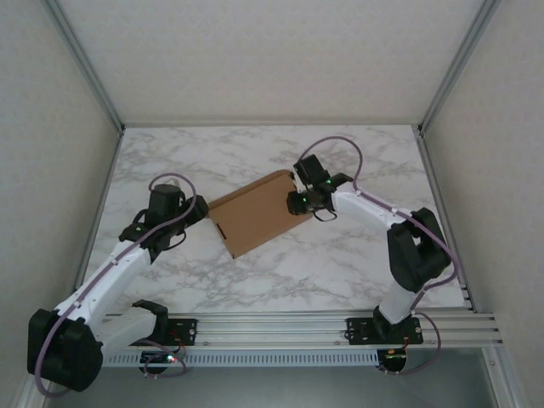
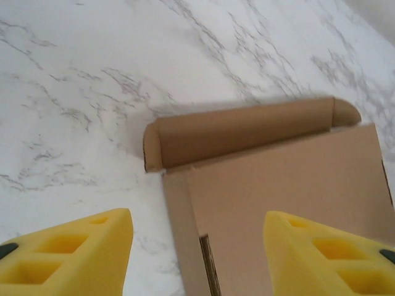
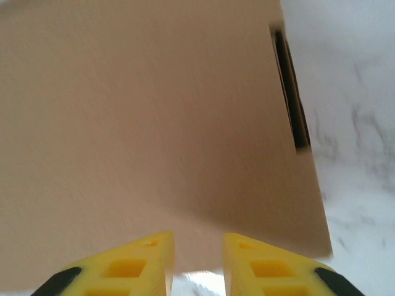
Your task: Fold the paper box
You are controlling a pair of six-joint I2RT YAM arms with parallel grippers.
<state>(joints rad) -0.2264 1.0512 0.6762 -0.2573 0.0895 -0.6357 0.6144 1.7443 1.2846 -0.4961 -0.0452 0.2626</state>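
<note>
Cardboard sits near the middle of the marble table (image 1: 374, 153): we see the paper box (image 1: 255, 217) lying skewed there, well clear of every edge. We find the left gripper (image 1: 198, 212) just beside the box's left end, its fingers (image 2: 80, 246) partly open, released and clasping nothing. The right gripper (image 1: 299, 201) is at the box's far right corner, its pads (image 3: 133, 259) a narrow gap apart with nothing between them. One long flap (image 2: 247, 132) stands curled up.

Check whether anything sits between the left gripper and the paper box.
Nothing visible does. The left gripper, its jaws apart, hovers just beside the left end of the paper box, with bare table beside it.
</note>
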